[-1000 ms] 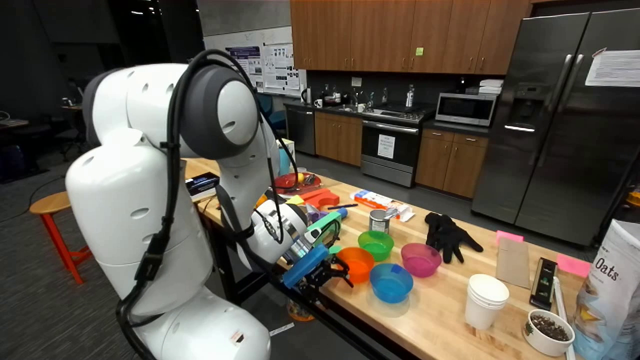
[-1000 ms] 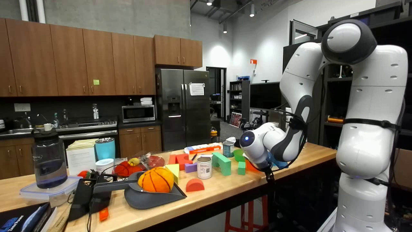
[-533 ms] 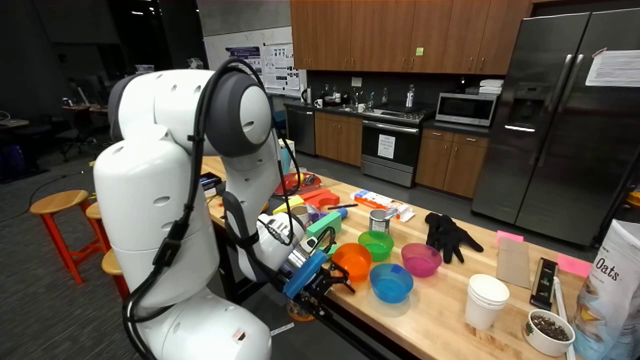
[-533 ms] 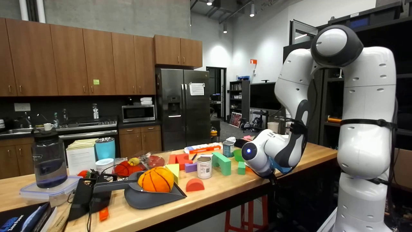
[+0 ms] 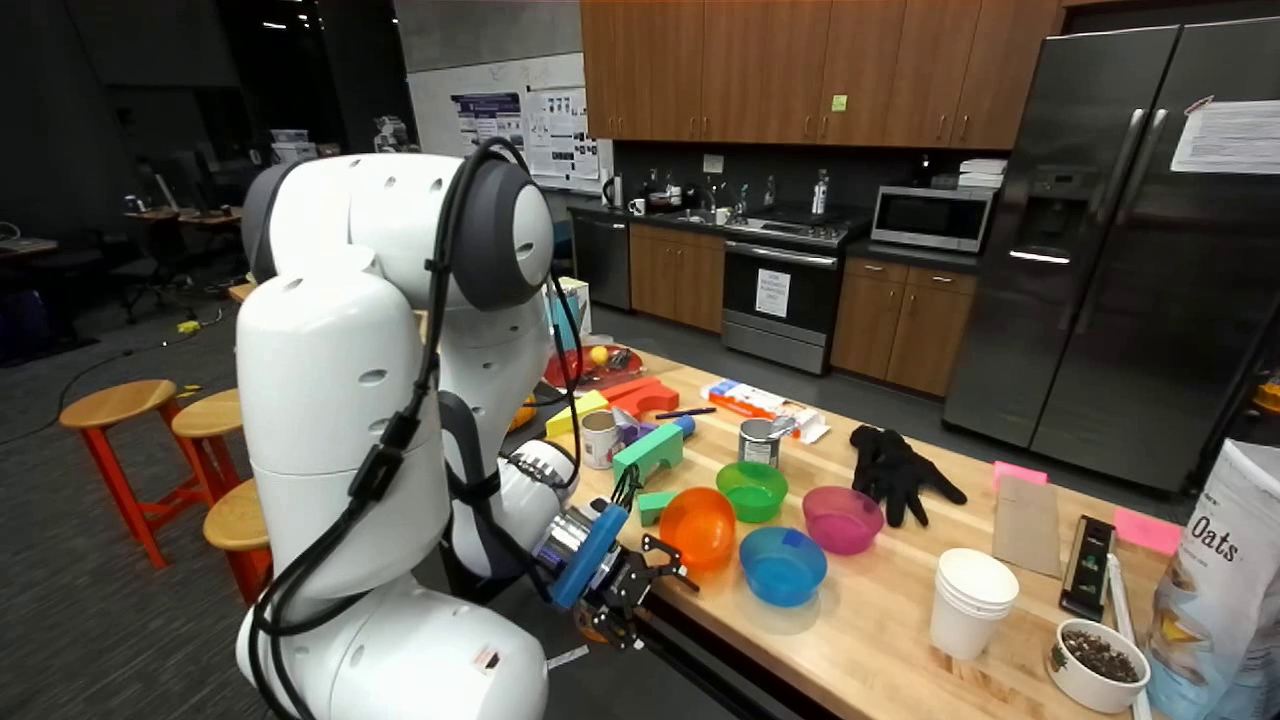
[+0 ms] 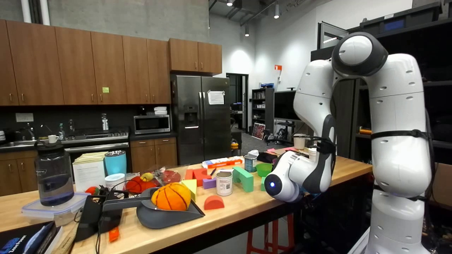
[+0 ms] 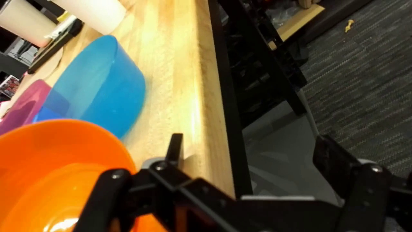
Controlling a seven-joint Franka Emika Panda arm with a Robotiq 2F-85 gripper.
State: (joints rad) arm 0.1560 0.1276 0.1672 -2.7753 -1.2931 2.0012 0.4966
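My gripper (image 5: 665,612) is open and empty at the table's front edge. It also shows in the wrist view (image 7: 249,148), with one finger over the wooden top and the other out beyond the edge, above the floor. An orange bowl (image 5: 698,530) is nearest; it looks somewhat tilted. In the wrist view the bowl (image 7: 64,145) lies right beside the left finger's linkage; I cannot tell whether they touch. A blue bowl (image 5: 783,567), a green bowl (image 5: 752,491) and a pink bowl (image 5: 842,519) stand close by. The arm hides my fingers and the orange bowl in an exterior view.
Green blocks (image 5: 650,452), a can (image 5: 758,442), a black glove (image 5: 900,475), white cups (image 5: 972,602) and a small bowl (image 5: 1098,662) stand on the table (image 5: 850,640). A dustpan with an orange ball (image 6: 172,197) lies at the other end. Stools (image 5: 235,515) stand behind the arm.
My arm and gripper have moved back and lower, toward the table's front edge. The orange bowl has shifted slightly the same way, away from the blue bowl, and looks more tilted.
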